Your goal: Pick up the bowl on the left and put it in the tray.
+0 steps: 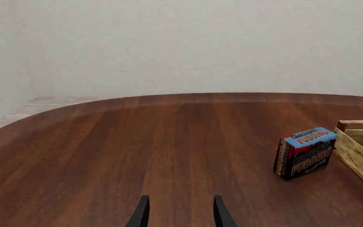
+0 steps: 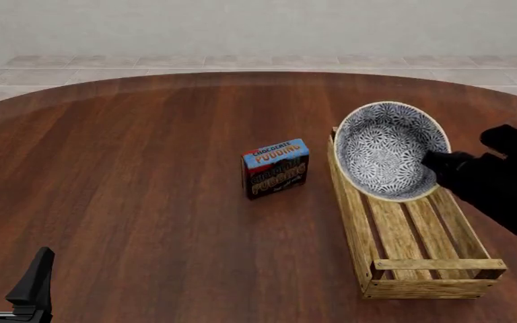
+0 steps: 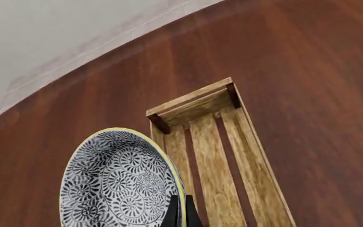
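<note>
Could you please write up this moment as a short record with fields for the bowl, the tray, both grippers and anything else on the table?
bowl: blue-and-white floral bowl, tilted on edge, held over the far end of the tray
tray: wooden slat crate, right of centre, long axis running away from the arms
right gripper: right gripper, jaws pinched on the bowl's rim
left gripper: left gripper, jaws open, holding nothing, low at the near left
other: chocolate pudding box, upright, left of the tray
surface: round wooden table

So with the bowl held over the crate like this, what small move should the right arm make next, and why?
Probably lower it. The right gripper pinches the rim of the blue-and-white floral ceramic bowl, which hangs tilted over the far end of the long light wooden slat tray. It looks not yet resting on the slats, so ease it down before opening.
</note>
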You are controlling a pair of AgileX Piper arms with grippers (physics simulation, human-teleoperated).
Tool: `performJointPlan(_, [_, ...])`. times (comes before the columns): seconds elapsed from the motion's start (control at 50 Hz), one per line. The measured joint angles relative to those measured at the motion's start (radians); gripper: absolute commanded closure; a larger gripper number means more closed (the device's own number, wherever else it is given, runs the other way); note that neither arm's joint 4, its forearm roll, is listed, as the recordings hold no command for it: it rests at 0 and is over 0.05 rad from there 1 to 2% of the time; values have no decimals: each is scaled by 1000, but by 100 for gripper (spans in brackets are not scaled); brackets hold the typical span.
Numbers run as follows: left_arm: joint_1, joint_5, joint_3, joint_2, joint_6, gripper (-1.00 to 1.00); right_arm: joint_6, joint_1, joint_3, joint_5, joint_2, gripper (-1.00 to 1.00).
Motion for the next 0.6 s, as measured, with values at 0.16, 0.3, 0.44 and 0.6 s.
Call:
performJointPlan(0.16, [0, 0, 0, 0, 0, -100, 24, -7, 15, -35, 46, 100])
performJointPlan(0.3, [0, 0, 0, 0, 0, -100, 41, -18, 27, -67, 88, 100])
performJointPlan(0.44, [0, 0, 0, 0, 0, -100, 49, -41, 37, -89, 114, 100])
performJointPlan(0.6, [0, 0, 0, 0, 0, -100, 54, -64, 49, -113, 140, 100])
